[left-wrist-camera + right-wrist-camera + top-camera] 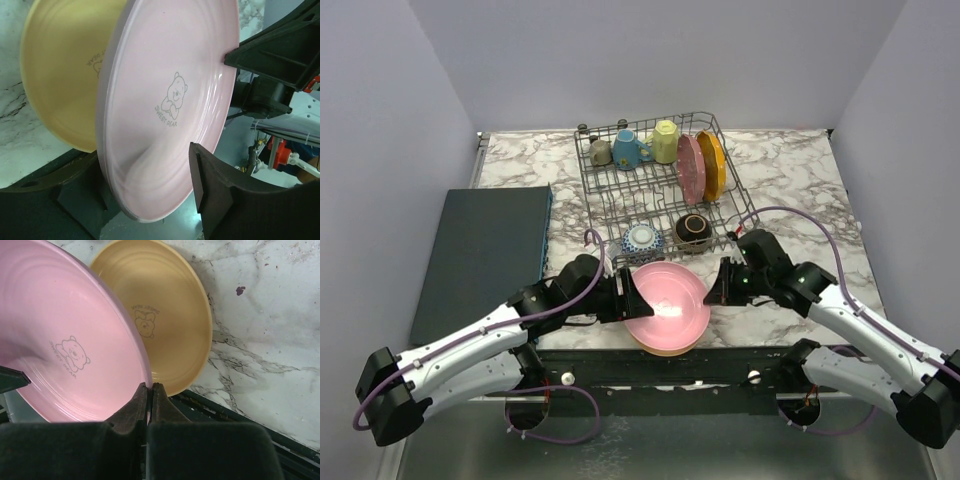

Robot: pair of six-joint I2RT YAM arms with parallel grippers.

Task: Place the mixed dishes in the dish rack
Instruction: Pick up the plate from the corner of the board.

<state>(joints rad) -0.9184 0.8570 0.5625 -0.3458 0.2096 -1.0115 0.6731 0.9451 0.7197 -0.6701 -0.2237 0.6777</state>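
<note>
A pink plate (665, 303) with a bear print is held tilted at the near table edge, above a yellow plate (666, 351) that lies on the marble. My right gripper (721, 287) is shut on the pink plate's right rim, seen pinched in the right wrist view (150, 388). My left gripper (631, 296) stands open astride the pink plate's (170, 100) left rim, with a gap at one finger (197, 172). The dish rack (595, 195) behind holds mugs, two upright plates and two bowls.
In the rack stand a grey mug (601, 152), a blue mug (628, 150), a yellow mug (665, 142), a pink plate (690, 168), an orange plate (712, 165), a patterned bowl (642, 239) and a brown bowl (693, 230). A dark mat (485, 255) lies to the left.
</note>
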